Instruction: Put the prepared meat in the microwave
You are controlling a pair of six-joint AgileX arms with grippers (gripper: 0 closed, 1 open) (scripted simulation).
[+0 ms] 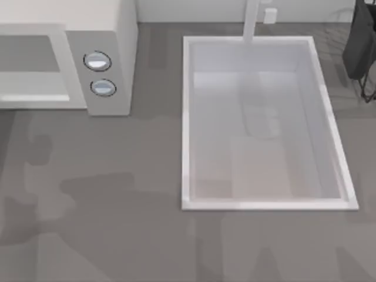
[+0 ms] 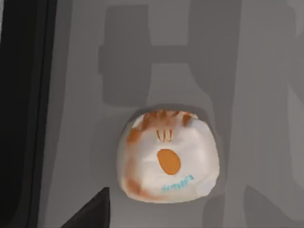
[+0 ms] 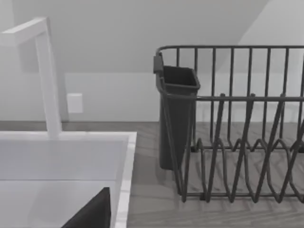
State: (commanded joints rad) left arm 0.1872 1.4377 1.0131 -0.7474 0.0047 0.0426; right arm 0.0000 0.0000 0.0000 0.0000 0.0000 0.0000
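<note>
Grey table (image 1: 117,205) with soft arm shadows all over it. The white microwave (image 1: 120,53) sits at the far left with its door open, the white sink (image 1: 187,123) is right of the middle, and a dark dish rack (image 3: 237,142) stands against a plain pale wall. The prepared meat (image 2: 167,156) is a whitish rounded lump with orange-brown marks, lying flat on the table. It's just beside a dark corner of the left claw (image 2: 92,211), not touching and not gripped. I honestly can't tell how far open either claw is. The right claw (image 3: 92,211) is over by the sink.
</note>
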